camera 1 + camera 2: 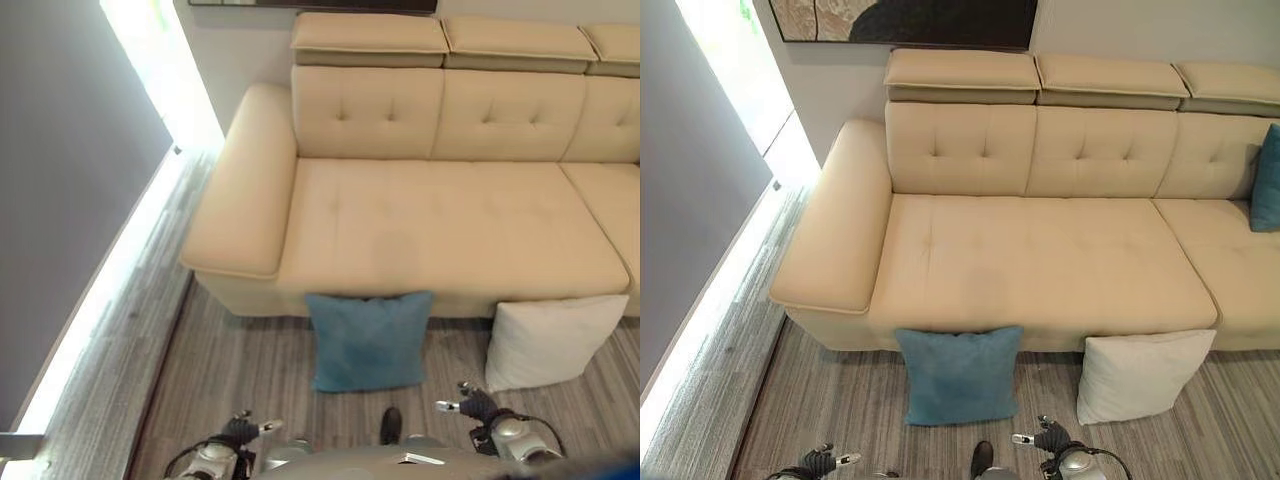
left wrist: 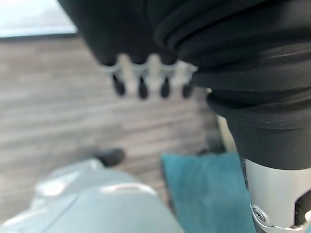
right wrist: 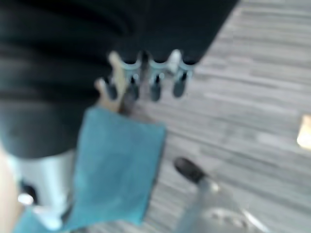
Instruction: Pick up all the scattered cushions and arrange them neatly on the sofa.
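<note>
A teal cushion (image 1: 368,340) stands on the floor, leaning against the front of the beige sofa (image 1: 450,225). To its right a white cushion (image 1: 552,340) leans on the sofa front the same way. A second teal cushion (image 1: 1268,180) rests on the sofa seat at the far right. My left hand (image 1: 240,430) hangs well above the floor, left of the teal cushion, fingers (image 2: 141,80) straight and empty. My right hand (image 1: 478,403) hovers between the two floor cushions, fingers (image 3: 150,77) straight and holding nothing. The teal cushion (image 2: 204,189) also shows past each hand (image 3: 119,165).
The sofa's wide left armrest (image 1: 245,190) juts out toward a grey wall (image 1: 60,200) with a bright strip of light along the floor. A dark picture (image 1: 910,20) hangs above the backrest. Grey wood floor (image 1: 240,370) stretches in front of the sofa.
</note>
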{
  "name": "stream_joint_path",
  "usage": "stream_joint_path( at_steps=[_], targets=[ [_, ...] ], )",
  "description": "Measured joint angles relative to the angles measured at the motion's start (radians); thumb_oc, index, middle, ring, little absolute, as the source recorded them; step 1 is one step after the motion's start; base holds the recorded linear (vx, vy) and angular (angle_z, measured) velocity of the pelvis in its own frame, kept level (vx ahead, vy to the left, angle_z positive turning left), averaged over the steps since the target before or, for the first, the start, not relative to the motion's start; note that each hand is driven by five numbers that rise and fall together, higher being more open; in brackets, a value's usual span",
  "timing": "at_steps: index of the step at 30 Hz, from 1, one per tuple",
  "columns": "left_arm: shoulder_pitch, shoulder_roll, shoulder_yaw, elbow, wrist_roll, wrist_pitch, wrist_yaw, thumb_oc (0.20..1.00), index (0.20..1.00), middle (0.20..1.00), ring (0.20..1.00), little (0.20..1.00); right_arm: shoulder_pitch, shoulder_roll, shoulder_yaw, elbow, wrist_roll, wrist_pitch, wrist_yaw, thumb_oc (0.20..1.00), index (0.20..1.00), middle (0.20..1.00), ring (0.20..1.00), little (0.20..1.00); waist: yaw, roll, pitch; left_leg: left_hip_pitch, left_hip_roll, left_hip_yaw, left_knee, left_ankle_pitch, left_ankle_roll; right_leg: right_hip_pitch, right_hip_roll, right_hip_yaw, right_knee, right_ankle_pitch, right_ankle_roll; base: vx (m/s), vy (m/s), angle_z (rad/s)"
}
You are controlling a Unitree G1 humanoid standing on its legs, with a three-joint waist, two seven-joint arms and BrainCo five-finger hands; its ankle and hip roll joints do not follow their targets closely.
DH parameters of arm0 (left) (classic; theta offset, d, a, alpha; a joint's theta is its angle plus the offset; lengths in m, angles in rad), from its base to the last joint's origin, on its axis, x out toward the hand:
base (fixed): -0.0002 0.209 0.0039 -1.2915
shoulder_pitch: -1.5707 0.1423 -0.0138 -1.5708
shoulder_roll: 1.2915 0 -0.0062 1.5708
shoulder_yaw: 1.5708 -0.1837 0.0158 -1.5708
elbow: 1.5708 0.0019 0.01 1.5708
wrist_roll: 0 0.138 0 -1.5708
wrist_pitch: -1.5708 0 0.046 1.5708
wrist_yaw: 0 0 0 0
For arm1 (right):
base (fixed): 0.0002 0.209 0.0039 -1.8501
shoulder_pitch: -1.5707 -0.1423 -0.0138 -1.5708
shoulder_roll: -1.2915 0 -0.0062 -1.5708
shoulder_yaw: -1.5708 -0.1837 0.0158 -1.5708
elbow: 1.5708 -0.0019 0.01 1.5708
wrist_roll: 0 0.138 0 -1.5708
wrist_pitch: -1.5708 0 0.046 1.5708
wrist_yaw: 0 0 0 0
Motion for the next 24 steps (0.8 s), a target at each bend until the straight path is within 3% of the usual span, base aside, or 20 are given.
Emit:
stream_joint_path(
  at_steps=[1, 2, 3, 5, 8, 10, 13, 14, 18, 22, 24],
  targets=[
    [-0.016, 0.000, -0.006, 0.000, 0.000, 0.000, 0.001, 1.000, 1.000, 1.000, 1.000, 1.000, -0.001, 0.001, 0.001, -0.001, 0.001, -0.001, 0.000, 1.000, 1.000, 1.000, 1.000, 1.000, -0.002, -0.008, 0.005, -0.030, 0.011, -0.018, 0.030, 0.018, -0.036, -0.004, 0.015, -0.015, 0.002, -0.012, -0.010, -0.04, -0.288, 0.89],
    [-0.058, 0.008, -0.009, 0.002, -0.001, -0.001, 0.002, 1.000, 1.000, 1.000, 1.000, 1.000, -0.003, 0.008, 0.002, -0.017, 0.002, -0.010, 0.000, 1.000, 1.000, 1.000, 1.000, 1.000, -0.007, -0.050, 0.032, -0.124, -0.003, -0.049, 0.158, 0.042, -0.081, -0.005, 0.002, -0.015, -0.007, -0.033, -0.018, -0.03, -0.224, 0.71],
    [-0.070, 0.009, -0.010, 0.000, -0.002, -0.001, 0.001, 1.000, 1.000, 1.000, 1.000, 1.000, -0.004, 0.011, 0.009, -0.012, 0.002, -0.011, -0.001, 1.000, 1.000, 1.000, 1.000, 1.000, 0.006, -0.069, 0.047, -0.156, -0.001, -0.052, 0.213, 0.054, -0.098, 0.003, 0.004, -0.010, -0.015, -0.027, -0.026, -0.01, -0.057, 0.52],
    [-0.075, 0.016, -0.010, -0.007, -0.003, -0.001, 0.002, 1.000, 1.000, 1.000, 1.000, 1.000, -0.005, 0.007, 0.026, -0.010, 0.006, -0.013, -0.009, 1.000, 1.000, 1.000, 1.000, 1.000, 0.002, -0.077, 0.059, -0.180, 0.014, -0.044, 0.235, 0.043, -0.094, 0.012, 0.010, -0.031, -0.024, -0.033, -0.046, 0.03, 0.040, 0.25],
    [-0.079, 0.014, -0.013, -0.030, -0.002, -0.002, 0.002, 1.000, 1.000, 1.000, 1.000, 1.000, -0.005, 0.002, 0.030, -0.008, 0.022, -0.013, -0.019, 1.000, 1.000, 1.000, 1.000, 1.000, -0.020, -0.069, 0.069, -0.197, 0.007, -0.005, 0.086, 0.052, -0.087, -0.015, 0.016, -0.058, -0.024, -0.039, -0.041, 0.11, 0.079, 0.30],
    [-0.068, 0.013, -0.012, -0.028, -0.002, 0.002, 0.003, 1.000, 1.000, 1.000, 1.000, 1.000, -0.023, 0.008, 0.038, -0.007, 0.022, -0.011, -0.019, 1.000, 1.000, 1.000, 1.000, 1.000, -0.024, -0.062, 0.077, -0.177, -0.015, -0.042, -0.007, 0.063, -0.068, -0.021, 0.031, -0.037, -0.021, -0.032, -0.030, 0.15, 0.167, -0.36],
    [-0.052, 0.005, -0.012, -0.027, -0.003, 0.003, 0.002, 1.000, 1.000, 1.000, 1.000, 1.000, -0.033, 0.005, 0.030, -0.008, 0.022, -0.012, -0.019, 1.000, 1.000, 1.000, 1.000, 1.000, -0.030, -0.048, 0.076, -0.127, -0.062, -0.038, -0.047, 0.084, -0.032, -0.025, 0.041, 0.021, -0.002, -0.026, -0.022, 0.15, 0.231, -0.64],
    [-0.044, 0.002, -0.012, -0.027, -0.003, 0.002, 0.002, 1.000, 1.000, 1.000, 1.000, 1.000, -0.039, 0.006, 0.022, -0.007, 0.022, -0.012, -0.019, 1.000, 1.000, 1.000, 1.000, 1.000, -0.027, -0.040, 0.074, -0.107, -0.071, -0.034, -0.068, 0.084, 0.026, -0.035, 0.041, 0.041, 0.018, -0.030, -0.021, 0.11, 0.193, -0.68],
    [-0.048, 0.018, -0.009, -0.037, -0.007, 0.000, 0.003, 1.000, 1.000, 1.000, 1.000, 1.000, -0.032, 0.020, 0.023, -0.012, 0.021, -0.009, -0.017, 1.000, 1.000, 1.000, 1.000, 1.000, -0.020, -0.036, 0.072, -0.064, -0.101, 0.052, -0.095, 0.077, 0.083, -0.110, -0.015, 0.061, 0.186, -0.079, 0.011, 0.08, 0.156, -0.46],
    [-0.054, 0.027, -0.010, -0.036, -0.007, -0.001, 0.004, 1.000, 1.000, 1.000, 1.000, 1.000, -0.041, 0.018, 0.027, -0.032, 0.021, -0.009, -0.016, 1.000, 1.000, 1.000, 1.000, 1.000, -0.017, -0.011, 0.076, -0.056, -0.106, 0.071, -0.074, 0.048, 0.127, -0.188, -0.077, 0.053, 0.390, -0.139, 0.020, 0.05, 0.042, -0.12],
    [-0.055, 0.032, -0.010, -0.035, -0.007, -0.001, 0.004, 1.000, 1.000, 1.000, 1.000, 1.000, -0.045, 0.019, 0.040, -0.056, 0.021, -0.010, -0.015, 1.000, 1.000, 1.000, 1.000, 1.000, -0.018, -0.005, 0.075, -0.056, -0.108, 0.071, -0.076, 0.047, 0.128, -0.199, -0.121, 0.064, 0.385, -0.145, 0.042, 0.05, -0.049, -0.09]
  ],
)
